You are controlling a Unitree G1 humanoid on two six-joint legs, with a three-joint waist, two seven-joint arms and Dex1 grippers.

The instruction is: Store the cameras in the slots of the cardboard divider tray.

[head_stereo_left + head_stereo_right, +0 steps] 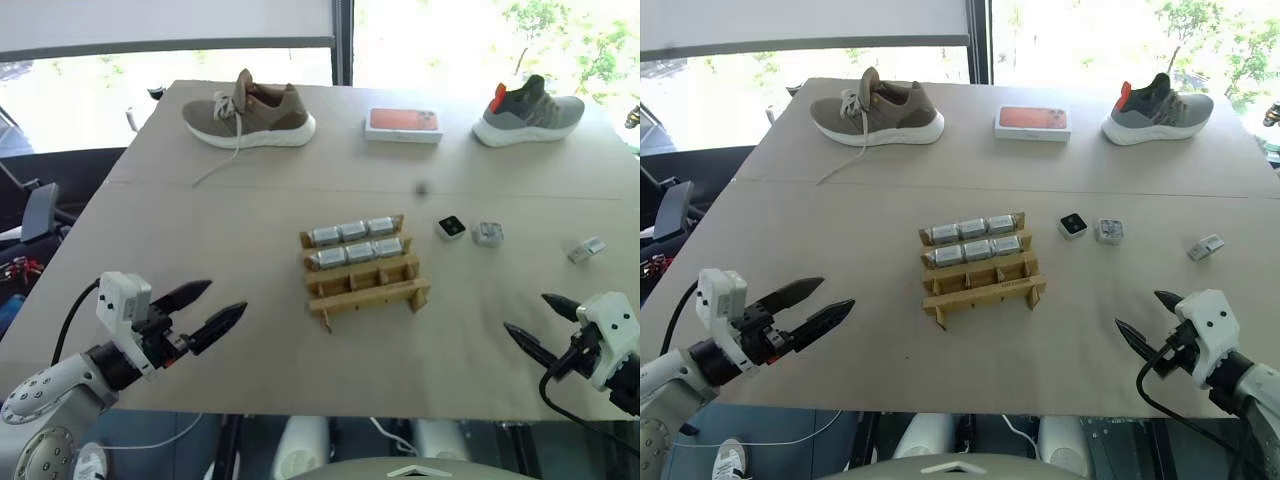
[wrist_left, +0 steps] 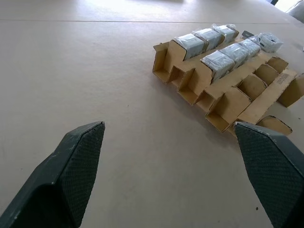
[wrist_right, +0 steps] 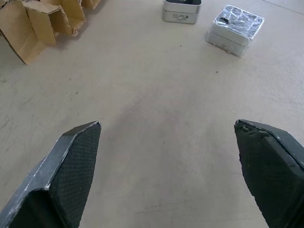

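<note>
- Head views give me the whole table (image 1: pixel 200 330): cardboard divider tray (image 1: pixel 365 283) at centre, six cameras (image 1: pixel 352 231) in its two far rows, three loose cameras (image 1: pixel 451 227) to its right.
- Left gripper (image 1: pixel 220 306) and right gripper (image 1: pixel 528 323) hover spread wide, empty.
- Right wrist view cuts the tray to a corner; two loose cameras show clearly.

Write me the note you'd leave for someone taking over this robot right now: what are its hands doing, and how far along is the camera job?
Left gripper: open, holding nothing, hovering above the table left of the tray.
Right gripper: open, holding nothing, over the table's right side.
Tan cardboard divider tray: mid-table. Its two far rows hold six wrapped silver-grey cameras; the near rows have no cameras in them.
Left to store, all lying right of the tray: black-and-white camera, clear-cased camera, small silver camera farther right.
</note>
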